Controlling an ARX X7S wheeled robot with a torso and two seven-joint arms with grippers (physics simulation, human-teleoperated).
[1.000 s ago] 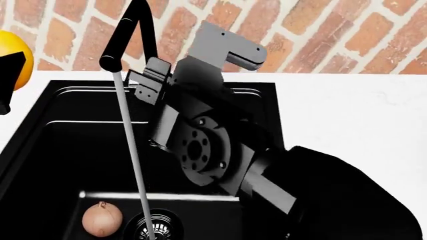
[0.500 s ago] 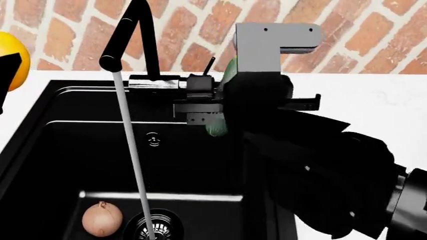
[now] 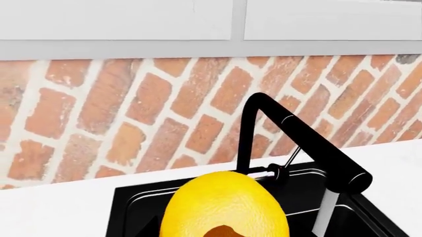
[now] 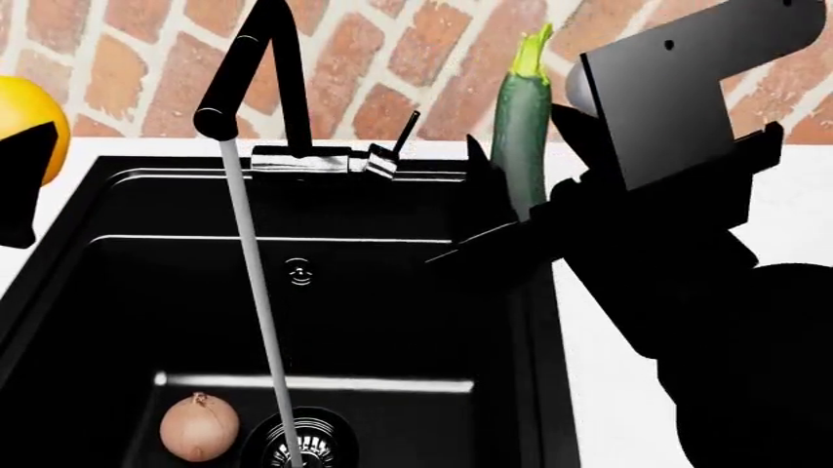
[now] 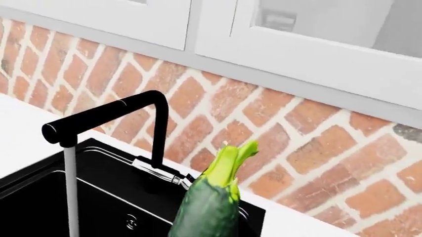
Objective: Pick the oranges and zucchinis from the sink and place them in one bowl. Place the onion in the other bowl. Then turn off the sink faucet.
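Observation:
A yellow orange hangs at the far left above the counter, with my left gripper shut on it. In the left wrist view the orange fills the jaw area. My right gripper is shut on a dark green zucchini, held upright over the right rim of the sink. The zucchini shows stem-up in the right wrist view. The pinkish onion lies on the basin floor beside the drain. Water runs from the black sink faucet. Both bowls are out of view.
White counter lies right of the basin, with a brick wall behind. The faucet's lever sits at the back rim. White cabinets hang above. My right arm's black bulk fills the lower right.
My right arm has risen out of the basin and swung right, bringing the zucchini up into an upright hold. The left gripper with the orange has barely moved. Water keeps running.

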